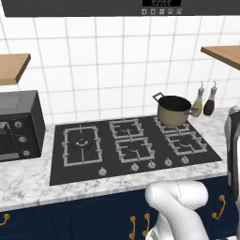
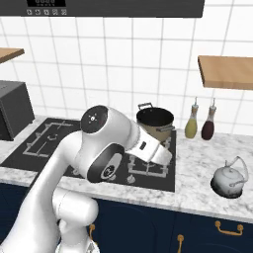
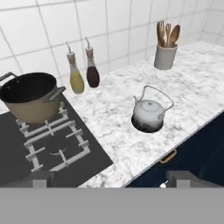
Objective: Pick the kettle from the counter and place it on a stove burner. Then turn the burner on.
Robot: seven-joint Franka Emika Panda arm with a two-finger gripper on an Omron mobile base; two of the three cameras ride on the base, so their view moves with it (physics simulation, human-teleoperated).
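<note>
The small shiny silver kettle stands upright on the marbled counter, to the right of the black cooktop. My gripper is open, its two dark fingertips wide apart with nothing between them. It hovers in front of the cooktop's right front corner, short of the kettle and clear of it. The large stove burner with its square grey grate lies at the cooktop's far left, bare. My white arm bends in front of the stove.
A brass-coloured pot sits on the back right burner. Two bottles stand behind the kettle, and a utensil jar stands farther right. Knobs line the cooktop's front. A black oven box stands on the left, with wooden shelves above.
</note>
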